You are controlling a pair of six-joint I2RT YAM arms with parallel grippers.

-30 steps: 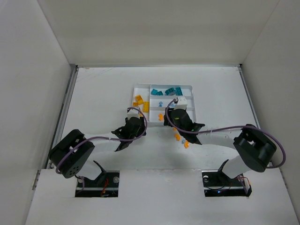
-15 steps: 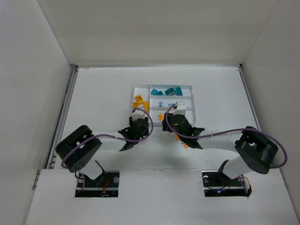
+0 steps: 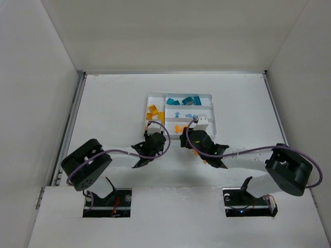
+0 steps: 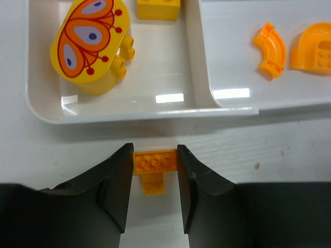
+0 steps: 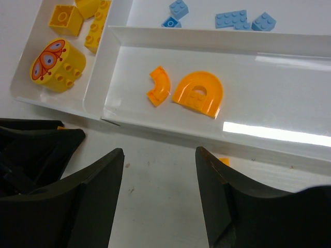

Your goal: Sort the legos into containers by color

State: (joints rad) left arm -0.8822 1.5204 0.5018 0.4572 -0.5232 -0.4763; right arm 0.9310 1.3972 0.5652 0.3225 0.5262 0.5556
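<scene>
Two tools work at the near wall of the white tray [image 4: 139, 112]. The left tool [image 4: 154, 153] has its jaws pressed against both ends of a yellow-orange brick [image 4: 155, 161]. The brick lies flat on the surface [image 4: 289, 155], just outside that wall. We read this as a pick-up, since the brick sits directly before the compartment that holds yellow pieces. The brick is small and glossy, with studs on top and a narrower tab projecting toward the tool.

The right tool [image 5: 159, 152] hangs over bare surface beside the same wall, jaws apart and nothing between them. A loose orange piece [image 5: 223, 161] shows just beside the wall to its right, mostly hidden; we judge it a likely next target.

Beyond the wall, the narrow compartment holds a round yellow butterfly brick [image 4: 93, 44] and a yellow square brick [image 4: 158, 8]. The nearest long compartment holds an orange curved piece [image 4: 270, 49] and an orange arch [image 4: 313, 49]. The next holds the light blue bricks [image 5: 231, 19], and the farthest the teal bricks [image 3: 187, 101]. Each compartment thus carries one colour.
</scene>
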